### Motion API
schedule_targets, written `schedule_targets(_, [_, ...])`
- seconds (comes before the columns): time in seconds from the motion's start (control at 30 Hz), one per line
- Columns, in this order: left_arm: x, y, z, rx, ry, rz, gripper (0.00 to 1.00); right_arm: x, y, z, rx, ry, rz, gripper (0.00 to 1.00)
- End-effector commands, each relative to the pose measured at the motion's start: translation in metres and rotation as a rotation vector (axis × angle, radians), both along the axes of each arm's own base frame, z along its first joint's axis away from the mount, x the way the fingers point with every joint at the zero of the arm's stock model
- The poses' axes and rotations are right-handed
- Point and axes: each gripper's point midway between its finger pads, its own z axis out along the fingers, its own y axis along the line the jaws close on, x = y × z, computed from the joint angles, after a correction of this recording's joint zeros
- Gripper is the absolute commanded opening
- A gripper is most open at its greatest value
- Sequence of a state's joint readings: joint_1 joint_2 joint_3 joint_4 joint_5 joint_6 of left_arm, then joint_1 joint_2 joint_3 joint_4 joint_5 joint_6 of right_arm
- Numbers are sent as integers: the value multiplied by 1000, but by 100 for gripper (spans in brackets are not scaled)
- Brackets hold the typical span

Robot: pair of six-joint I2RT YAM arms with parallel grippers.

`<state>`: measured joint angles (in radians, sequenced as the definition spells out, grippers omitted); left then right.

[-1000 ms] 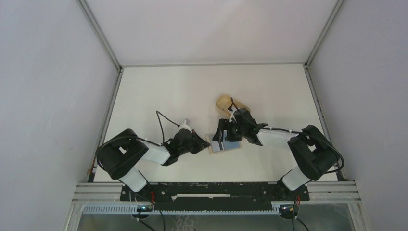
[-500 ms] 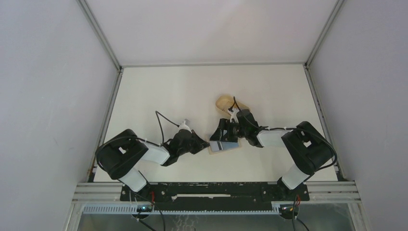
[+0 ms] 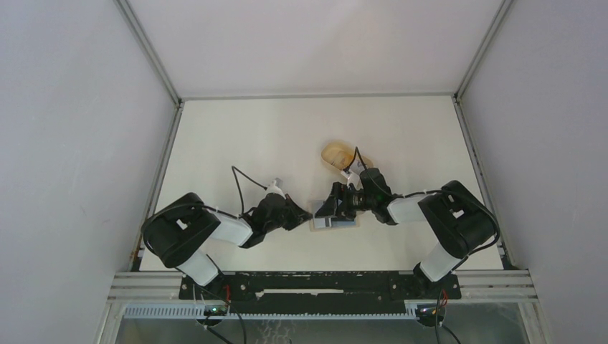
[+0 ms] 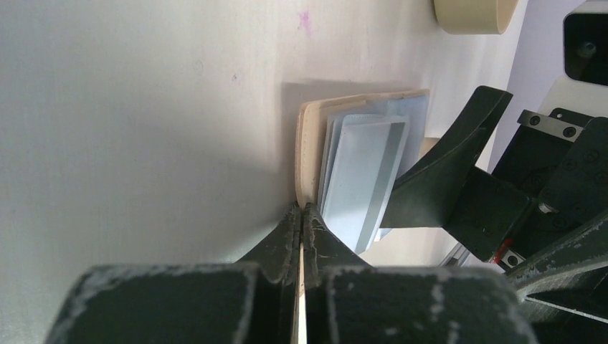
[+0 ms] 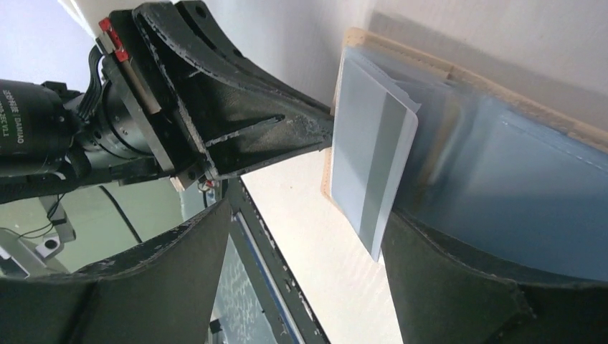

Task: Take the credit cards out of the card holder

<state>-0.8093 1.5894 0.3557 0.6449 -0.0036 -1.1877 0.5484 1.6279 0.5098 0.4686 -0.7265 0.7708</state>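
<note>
A: Where does the card holder sit?

B: Flat on the white table, near the front edge, between the 2 grippers. From above, the right gripper covers most of it; only a tan strip and a bit of blue-grey show.

A: And the left gripper?

B: Closed tight, with its 2 fingertips pinching the tan edge of the holder, low against the table. In the left wrist view that edge runs straight into the closed tips.

A: Is the holder open?

B: Yes. It lies spread open, and its blue-grey inside shows in the right wrist view.

A: The credit cards?

B: In the holder. 1 pale blue-grey card with a darker grey stripe along its length sticks out at an angle, its free edge raised off the holder. The left wrist view shows at least 1 more card edge stacked close against it. How many there are in all I cannot tell.

A: The right gripper, then?

B: Jaws wide apart, holding nothing. The raised card stands in the gap with its lower corner just beside 1 finger, and the other finger is well apart from it. Whether corner and finger touch I cannot tell.

A: Anything else?

B: An oval tan tray sits farther back on the table, behind the right gripper and apart from the holder.
</note>
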Motion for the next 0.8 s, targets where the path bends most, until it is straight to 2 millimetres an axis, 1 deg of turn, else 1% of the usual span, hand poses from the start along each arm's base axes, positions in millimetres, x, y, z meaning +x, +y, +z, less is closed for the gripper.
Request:
schedule_targets(0.0, [-25, 25, -40, 140, 105, -14, 0, -11, 7, 25, 89, -20, 65, 83])
schedule_targets(0.17, [-25, 24, -41, 139, 107, -17, 0, -6, 11, 21, 105, -5, 47, 82])
schedule_targets(0.37, [-25, 24, -40, 141, 107, -18, 0, 4, 18, 25, 159, 13, 12, 79])
schedule_targets(0.47, [-25, 25, -40, 141, 106, -15, 0, 5, 17, 25, 164, 21, 12, 77])
schedule_targets(0.6, [-26, 25, -41, 142, 108, -12, 0, 7, 7, 25, 144, 14, 5, 74])
schedule_targets(0.7, [-25, 26, -40, 140, 107, -10, 0, 12, -6, 26, 120, 3, -17, 73])
schedule_targets(0.77, [-25, 25, -41, 141, 107, -12, 0, 16, -14, 31, 118, -10, -30, 73])
